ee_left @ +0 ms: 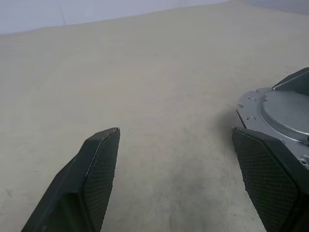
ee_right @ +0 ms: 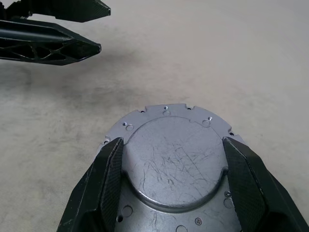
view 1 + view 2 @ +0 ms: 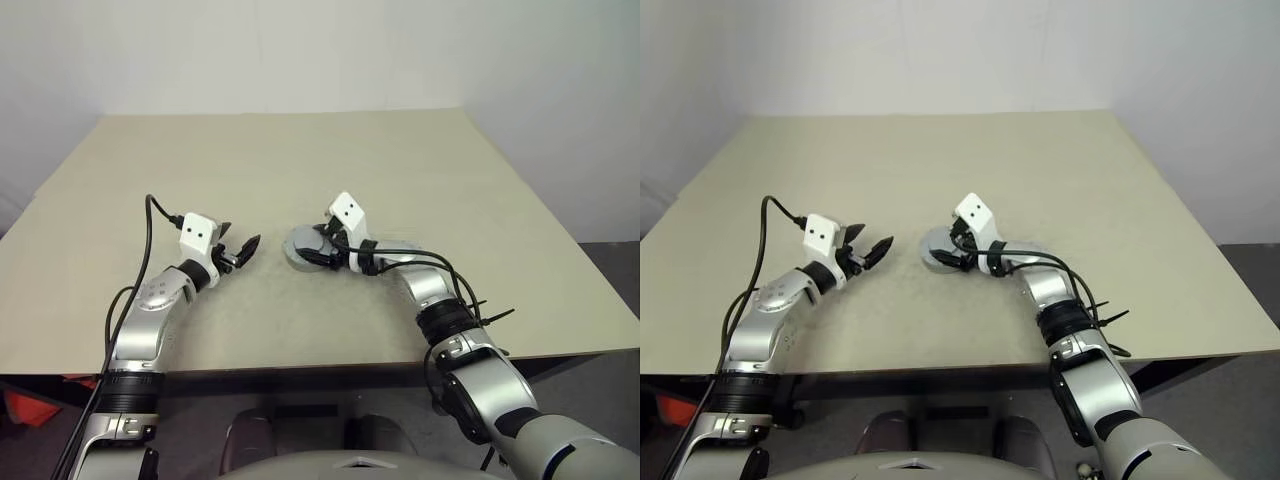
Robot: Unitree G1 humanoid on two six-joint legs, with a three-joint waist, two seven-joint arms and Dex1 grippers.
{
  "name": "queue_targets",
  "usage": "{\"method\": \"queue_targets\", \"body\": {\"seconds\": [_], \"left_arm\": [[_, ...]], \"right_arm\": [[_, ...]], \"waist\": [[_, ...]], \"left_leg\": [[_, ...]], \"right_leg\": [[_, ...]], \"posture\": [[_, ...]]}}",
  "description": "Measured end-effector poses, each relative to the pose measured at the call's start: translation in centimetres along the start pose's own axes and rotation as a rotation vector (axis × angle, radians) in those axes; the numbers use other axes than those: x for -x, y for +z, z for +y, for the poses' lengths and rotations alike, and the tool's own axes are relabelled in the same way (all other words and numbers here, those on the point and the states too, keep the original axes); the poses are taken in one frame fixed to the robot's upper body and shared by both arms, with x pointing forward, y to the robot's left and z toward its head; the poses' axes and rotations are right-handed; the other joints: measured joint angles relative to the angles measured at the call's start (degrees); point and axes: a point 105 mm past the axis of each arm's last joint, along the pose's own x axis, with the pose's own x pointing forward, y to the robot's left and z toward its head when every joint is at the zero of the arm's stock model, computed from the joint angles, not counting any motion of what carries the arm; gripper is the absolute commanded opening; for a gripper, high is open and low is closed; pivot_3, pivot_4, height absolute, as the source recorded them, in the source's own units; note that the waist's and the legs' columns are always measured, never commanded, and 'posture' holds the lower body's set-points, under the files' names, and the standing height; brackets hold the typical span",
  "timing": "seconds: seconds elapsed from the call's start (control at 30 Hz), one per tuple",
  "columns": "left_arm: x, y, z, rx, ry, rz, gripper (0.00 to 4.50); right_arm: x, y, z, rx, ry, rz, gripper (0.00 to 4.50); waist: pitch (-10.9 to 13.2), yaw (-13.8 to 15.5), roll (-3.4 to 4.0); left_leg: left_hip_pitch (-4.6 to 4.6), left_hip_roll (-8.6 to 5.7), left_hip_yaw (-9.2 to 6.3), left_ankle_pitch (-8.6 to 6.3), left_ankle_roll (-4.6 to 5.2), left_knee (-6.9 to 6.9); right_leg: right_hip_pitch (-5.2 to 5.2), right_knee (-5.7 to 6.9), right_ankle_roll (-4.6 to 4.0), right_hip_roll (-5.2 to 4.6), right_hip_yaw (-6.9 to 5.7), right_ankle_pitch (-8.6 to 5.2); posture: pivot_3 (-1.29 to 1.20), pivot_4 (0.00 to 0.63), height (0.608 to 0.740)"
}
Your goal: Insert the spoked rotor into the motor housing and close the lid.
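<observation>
The lid (image 2: 166, 115), a round grey disc with its smooth scratched face up, lies flat near the middle of the table. My right gripper (image 2: 173, 141) reaches over it from the right, one finger pressed against each side of its raised centre. In the left eye view the lid tops a low grey round body, the motor housing (image 3: 294, 262), whose inside is hidden. The spoked rotor is hidden. My left gripper (image 3: 243, 238) hovers just left of the lid with its fingers (image 1: 99, 159) wide open and empty, pointing toward the lid (image 1: 285, 111).
The beige table (image 3: 300, 160) stretches bare behind and to both sides of the arms. Its front edge runs close under my forearms, and a pale wall stands behind its far edge.
</observation>
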Motion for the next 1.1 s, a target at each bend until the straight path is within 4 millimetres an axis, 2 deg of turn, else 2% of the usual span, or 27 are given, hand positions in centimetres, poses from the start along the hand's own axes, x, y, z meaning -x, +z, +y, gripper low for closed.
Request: {"method": "queue_targets", "body": {"seconds": [0.7,0.83,0.93,1.1], "left_arm": [[0.0,0.0,0.0,-0.001,0.004,-0.001,3.86],[0.0,0.0,0.0,0.0,0.003,-0.001,3.86],[0.0,0.0,0.0,0.0,0.003,-0.001,3.86],[0.0,0.0,0.0,0.0,0.003,-0.001,3.86]], "right_arm": [[-0.4,-0.3,-0.3,-0.002,0.014,0.056,3.1],[-0.5,-0.6,-0.5,-0.019,0.013,0.08,3.1],[-0.5,-0.9,-0.6,-0.034,0.01,0.096,3.1],[-0.5,-1.2,-0.7,-0.047,0.009,0.107,3.1]], "waist": [[-0.1,0.0,-0.05],[-0.2,0.0,-0.01],[-0.4,0.1,0.07],[-0.7,0.1,0.15]], "left_leg": [[0.2,-0.01,0.0,-0.01,0.02,0.0],[0.56,-0.01,0.01,-0.08,0.13,-0.01],[0.89,-0.01,0.01,-0.09,0.15,-0.02],[0.95,0.0,0.0,-0.1,0.17,-0.03]], "right_leg": [[0.12,0.15,-0.02,-0.03,0.04,-0.01],[0.47,0.14,0.02,-0.07,0.04,-0.04],[0.82,0.11,0.42,-0.12,0.04,-0.27],[0.95,0.03,0.44,-0.14,0.05,-0.28]], "posture": [[0.0,0.0,0.74],[0.0,0.0,0.74],[0.0,0.0,0.74],[0.0,0.0,0.74]]}}
